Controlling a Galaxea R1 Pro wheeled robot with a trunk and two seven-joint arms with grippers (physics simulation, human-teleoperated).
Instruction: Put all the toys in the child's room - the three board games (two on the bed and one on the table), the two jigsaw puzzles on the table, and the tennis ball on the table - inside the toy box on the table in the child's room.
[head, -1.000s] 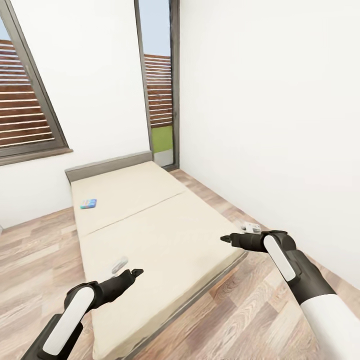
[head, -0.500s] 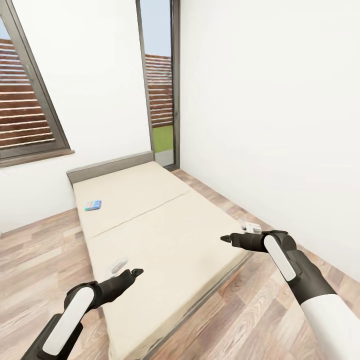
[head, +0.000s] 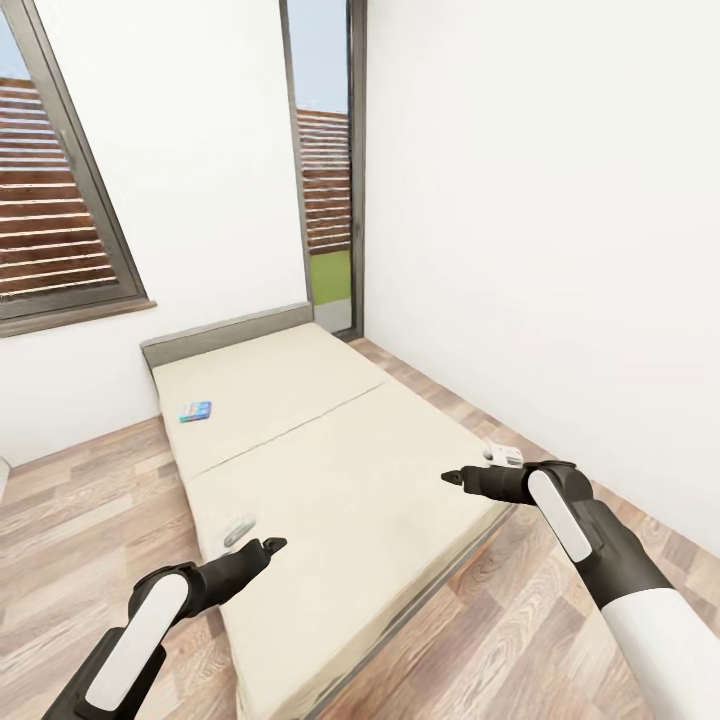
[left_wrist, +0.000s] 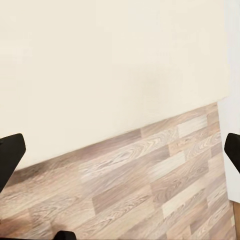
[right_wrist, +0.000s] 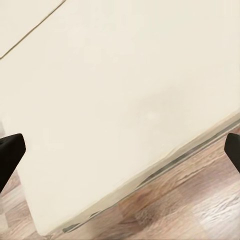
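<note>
A small light-blue board game (head: 195, 411) lies flat on the far section of the beige bed (head: 340, 470), near its grey headboard (head: 225, 333). My left gripper (head: 275, 545) hangs over the bed's near left edge. In the left wrist view its fingertips (left_wrist: 10, 152) stand far apart over mattress and floor, so it is open and empty. My right gripper (head: 448, 477) hovers over the bed's near right edge, also open and empty, with its fingertips (right_wrist: 9, 152) wide apart. The table, toy box, jigsaw puzzles and tennis ball are out of view.
A white wall (head: 560, 250) runs along the right, with a strip of wood-plank floor (head: 520, 610) between it and the bed. A slatted window (head: 50, 200) and a tall glass door (head: 325, 180) sit in the far wall. More floor (head: 80, 510) lies left of the bed.
The whole picture has shifted: the bed and walls sit a little further right, so the camera moved. Both arms hold the same pose, still open.
</note>
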